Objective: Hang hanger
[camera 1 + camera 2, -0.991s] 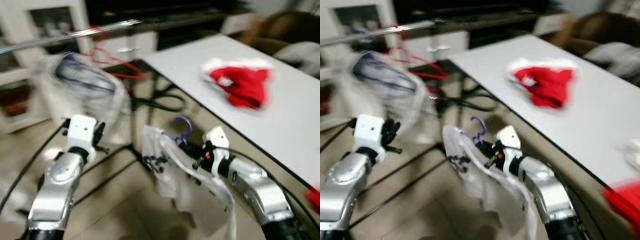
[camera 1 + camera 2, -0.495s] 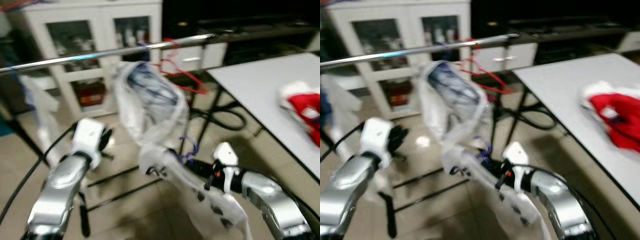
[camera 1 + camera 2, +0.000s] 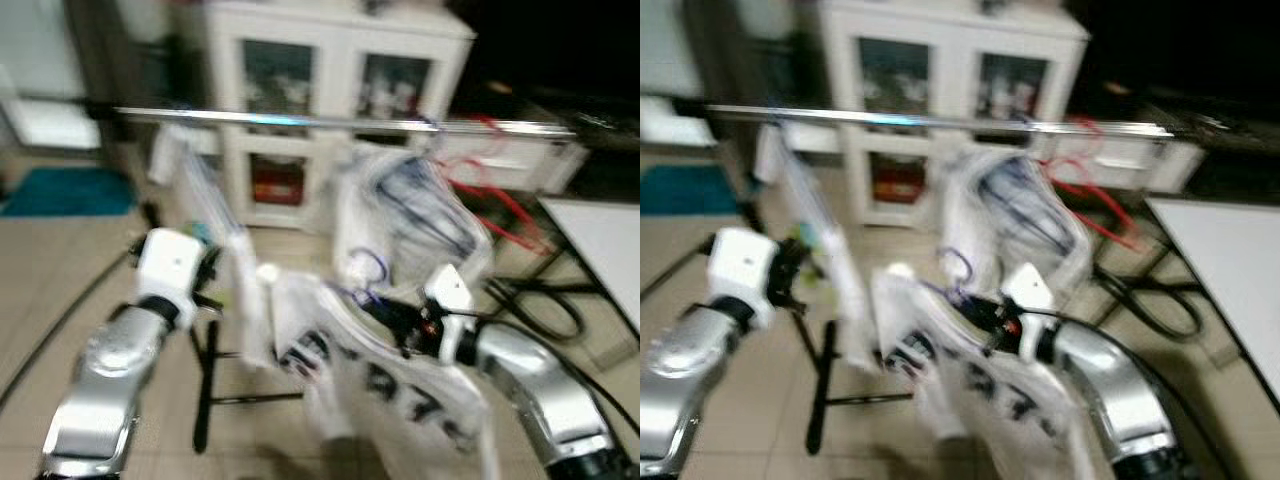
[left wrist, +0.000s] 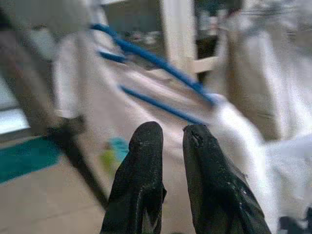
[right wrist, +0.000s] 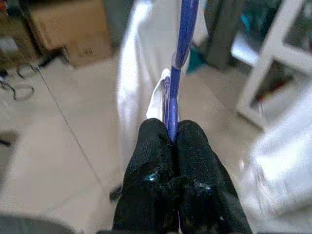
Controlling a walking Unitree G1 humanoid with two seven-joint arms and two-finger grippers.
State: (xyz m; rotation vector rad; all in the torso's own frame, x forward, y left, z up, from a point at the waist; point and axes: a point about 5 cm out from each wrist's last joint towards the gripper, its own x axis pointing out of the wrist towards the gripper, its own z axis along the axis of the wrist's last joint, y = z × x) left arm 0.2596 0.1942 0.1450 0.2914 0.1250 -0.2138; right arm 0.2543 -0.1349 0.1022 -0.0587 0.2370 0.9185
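Fingers of the right end effector point(image 5: 170, 141) pressed together on the neck of the purple hanger point(image 5: 181, 48), whose hook point(image 3: 370, 268) stands up just above the grip. A white printed garment drapes from the hanger across the right arm. The left end effector point(image 4: 168, 141) hangs free beside it, its fingers point(image 4: 139, 161) a narrow gap apart and holding nothing; ahead of it lies another white garment on a blue hanger point(image 4: 156, 61).

Landmark: the clothes rail point(image 3: 330, 122), a bright horizontal bar. A second ago the rail lay high and to the left of the picture and a counter with a red garment took up the right; half a second ago the rail had come toward the middle. Now it spans the picture squarely above the purple hanger — the whole scene has shifted, so the robot has turned, not the things. The grip on the hanger is unchanged through all three moments.

Below the rail hang a white and grey-blue garment point(image 3: 415, 205) and, toward its right end, red hangers point(image 3: 490, 195); behind it stands a white glass-fronted cabinet point(image 3: 330, 90).

Judgement: the turn is nearly done and the hanging proper not yet begun — the hook sits well below the rail and must be raised over it, probably in the open stretch left of the white and grey-blue garment.
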